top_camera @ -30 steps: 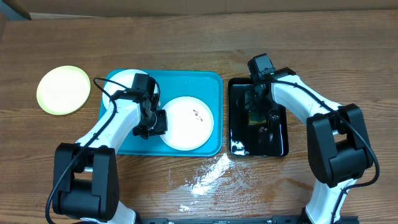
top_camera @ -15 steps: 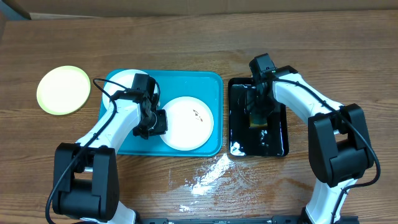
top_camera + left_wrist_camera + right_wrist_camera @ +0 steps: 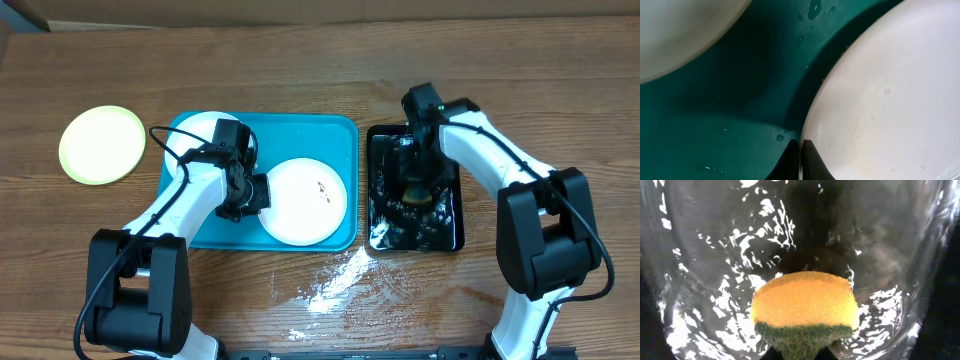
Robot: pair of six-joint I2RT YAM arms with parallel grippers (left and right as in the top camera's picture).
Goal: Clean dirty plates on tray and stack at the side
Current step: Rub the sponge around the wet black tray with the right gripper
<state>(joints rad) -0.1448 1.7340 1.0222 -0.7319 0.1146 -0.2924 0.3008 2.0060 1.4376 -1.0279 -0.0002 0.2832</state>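
A smooth turquoise tray (image 3: 300, 130) sits on a wood-grain table (image 3: 300, 60). The left gripper (image 3: 250, 195) pinches the left rim of a speckled white plate (image 3: 305, 200) on the tray. Its arm partly hides a second white plate (image 3: 200, 128) in the far left corner. A yellow-green plate (image 3: 102, 144) lies on the table, left of the tray. To the right, the right gripper (image 3: 415, 190) pinches a rough yellow-and-green sponge (image 3: 805, 305) in a glossy, wet black tray (image 3: 450, 235).

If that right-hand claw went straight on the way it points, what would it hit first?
The right gripper holds a sponge ahead of it, so the sponge would probably press first into the wet floor of the black tray. Depth is hard to judge.
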